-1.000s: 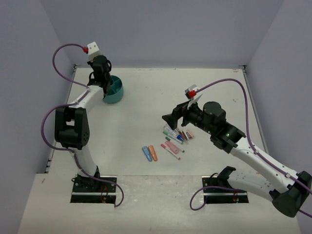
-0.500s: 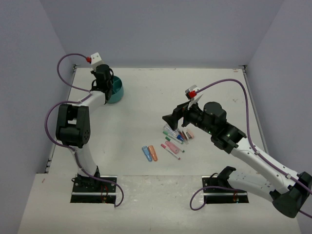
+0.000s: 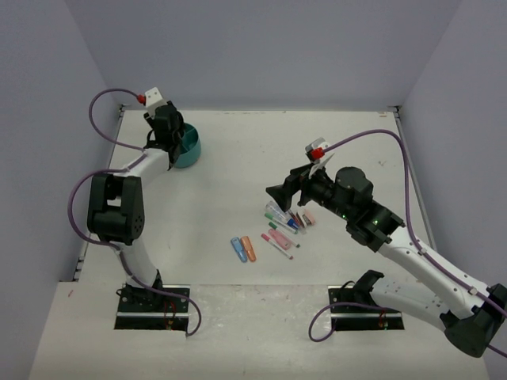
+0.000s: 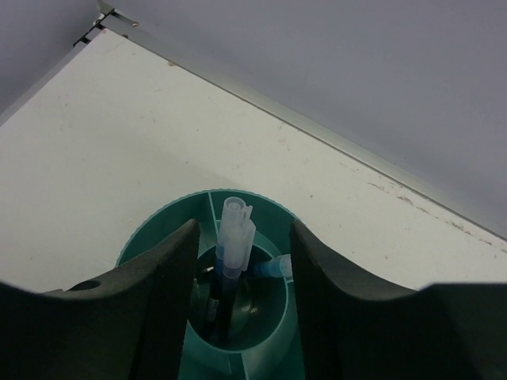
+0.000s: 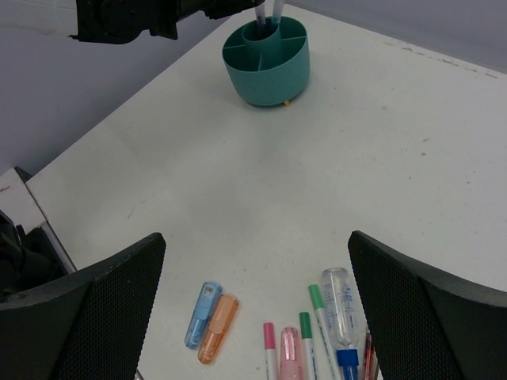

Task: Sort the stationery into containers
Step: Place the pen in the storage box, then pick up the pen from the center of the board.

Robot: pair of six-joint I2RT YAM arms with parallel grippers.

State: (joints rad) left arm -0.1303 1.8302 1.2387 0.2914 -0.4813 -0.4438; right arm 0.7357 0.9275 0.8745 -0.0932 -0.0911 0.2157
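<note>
The teal container (image 3: 190, 150) stands at the far left of the table. My left gripper (image 3: 175, 140) hangs over it. In the left wrist view, my left gripper (image 4: 243, 261) is open over the container's rim (image 4: 158, 226). A dark-blue pen with a clear cap (image 4: 235, 233) stands free in the centre cup, and a second capped pen (image 4: 274, 269) leans beside it. My right gripper (image 3: 279, 192) hovers open above the loose stationery (image 3: 287, 223). The right wrist view shows my right gripper (image 5: 255, 237), a blue piece (image 5: 203, 314), an orange piece (image 5: 219, 328), green markers (image 5: 317, 305) and a pink marker (image 5: 269, 340).
Blue and orange pieces (image 3: 243, 248) lie apart, left of the main pile. The back wall's metal edge (image 4: 317, 134) runs just behind the container (image 5: 267, 63). The left arm's purple cable (image 3: 99, 107) loops near the left wall.
My left gripper's jaws have parted and let go of the pen, which now stands in the centre cup. The right arm has shifted slightly to the right.
</note>
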